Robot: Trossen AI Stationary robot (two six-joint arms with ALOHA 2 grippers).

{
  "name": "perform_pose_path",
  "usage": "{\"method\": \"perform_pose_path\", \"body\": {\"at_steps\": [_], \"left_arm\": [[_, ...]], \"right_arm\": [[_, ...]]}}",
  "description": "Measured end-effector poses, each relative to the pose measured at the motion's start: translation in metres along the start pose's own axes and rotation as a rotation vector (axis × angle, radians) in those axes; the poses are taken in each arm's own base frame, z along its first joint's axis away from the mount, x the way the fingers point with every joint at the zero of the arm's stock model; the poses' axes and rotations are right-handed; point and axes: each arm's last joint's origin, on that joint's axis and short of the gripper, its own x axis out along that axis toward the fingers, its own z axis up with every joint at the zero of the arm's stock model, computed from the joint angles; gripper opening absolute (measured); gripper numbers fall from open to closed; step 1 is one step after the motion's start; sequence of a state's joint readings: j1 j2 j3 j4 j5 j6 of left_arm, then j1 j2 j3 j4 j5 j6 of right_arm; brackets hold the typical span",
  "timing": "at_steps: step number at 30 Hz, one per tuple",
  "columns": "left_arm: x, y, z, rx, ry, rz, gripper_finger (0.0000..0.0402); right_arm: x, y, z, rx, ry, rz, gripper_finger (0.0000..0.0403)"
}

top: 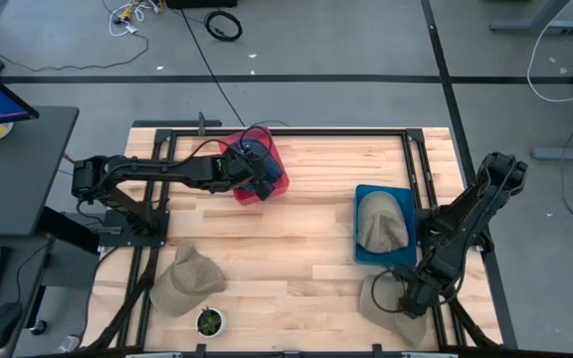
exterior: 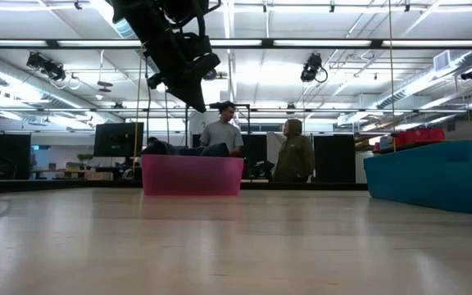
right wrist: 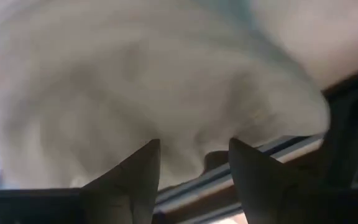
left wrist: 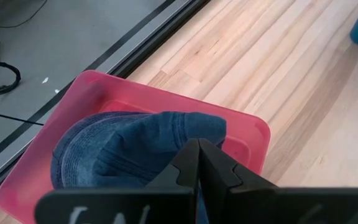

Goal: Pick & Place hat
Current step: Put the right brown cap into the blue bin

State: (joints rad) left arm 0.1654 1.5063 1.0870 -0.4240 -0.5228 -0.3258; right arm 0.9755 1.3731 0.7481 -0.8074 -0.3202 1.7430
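Observation:
A blue denim hat (left wrist: 135, 146) lies in the pink bin (top: 272, 184) at the table's far middle; it also shows in the high view (top: 252, 159). My left gripper (left wrist: 199, 152) is shut and empty, hovering above the bin; it also shows in the low view (exterior: 195, 94). My right gripper (right wrist: 194, 155) is open at the near right corner, low and close against a beige hat (top: 381, 298), which fills the right wrist view (right wrist: 166, 81). A second beige hat (top: 381, 224) lies in the blue tray (top: 361, 194). A third beige hat (top: 187, 278) lies on the near left. My right gripper's open fingers (right wrist: 142, 168) stand on either side of the beige hat's lower edge (right wrist: 191, 149), coming at it low from the table's right side. I cannot tell whether they touch it. The hat lies on the table.
A small potted plant (top: 209, 320) stands at the near edge beside the third hat. The black table frame (top: 416, 179) runs beside the blue tray. Bare wood lies in the table's middle (top: 286, 239). Two people (exterior: 224, 131) stand in the room beyond the table.

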Motion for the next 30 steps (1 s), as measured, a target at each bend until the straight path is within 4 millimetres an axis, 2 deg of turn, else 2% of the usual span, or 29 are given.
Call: {"method": "perform_pose_path", "body": {"at_steps": [4,8,11,13,15,19,24,30], "left_arm": [[0.0,0.0,0.0,0.03,0.0,0.0,0.0014],[0.0,0.0,0.0,0.034,-0.001,0.001,0.0014],[0.0,0.0,0.0,0.034,-0.001,0.001,0.0014],[0.0,0.0,0.0,0.034,-0.001,0.001,0.0014],[0.0,0.0,0.0,0.034,-0.001,0.001,0.0014],[0.0,0.0,0.0,0.032,-0.003,0.0,0.0014],[0.0,0.0,0.0,0.028,-0.004,0.0,0.0014],[0.0,0.0,0.0,0.028,-0.004,0.0,0.0014]], "right_arm": [[0.013,-0.013,0.006,0.171,-0.022,-0.052,0.0172],[0.025,-0.016,0.013,0.146,-0.097,0.02,0.0121],[0.032,-0.016,0.019,0.152,-0.143,0.092,0.0069],[0.033,-0.014,0.02,0.172,-0.139,0.126,0.0026],[0.031,-0.011,0.019,0.156,-0.141,0.14,0.0012],[0.017,0.005,0.012,0.111,-0.135,0.2,0.0012],[-0.015,0.026,0.001,-0.015,-0.147,0.219,0.0006],[-0.057,0.04,0.001,-0.103,-0.301,0.217,0.0005]]}}
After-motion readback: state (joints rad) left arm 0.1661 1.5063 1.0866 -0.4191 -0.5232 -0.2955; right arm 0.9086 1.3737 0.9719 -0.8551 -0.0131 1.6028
